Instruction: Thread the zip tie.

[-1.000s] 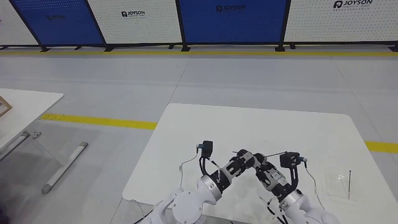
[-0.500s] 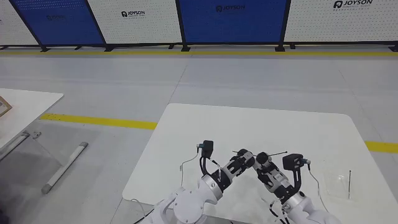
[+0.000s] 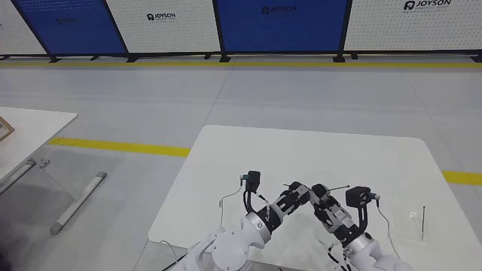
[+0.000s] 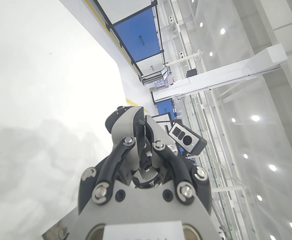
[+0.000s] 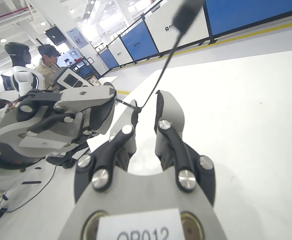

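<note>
A thin black zip tie (image 3: 335, 188) hangs just above the white table (image 3: 301, 150) near its middle. My left gripper (image 3: 295, 193) is shut on one end, and the strap (image 4: 144, 131) shows edge-on between its pads. My right gripper (image 3: 319, 193) sits right beside it, tip to tip. In the right wrist view the right gripper (image 5: 148, 103) is open. The zip tie (image 5: 160, 73) runs out of the left gripper (image 5: 112, 99) to its small head against one right finger pad (image 5: 136, 112), and a second zip tie rises from there to its blurred head (image 5: 187, 8).
A clear plastic bag (image 3: 407, 222) lies at the table's front right, with another black zip tie (image 3: 423, 222) at its right side. The table's front edge is well below the grippers. A second white table (image 3: 30, 128) stands off to the left.
The right arm has shifted slightly to the right and toward the front edge. The left gripper has stayed in place with the zip tie.
</note>
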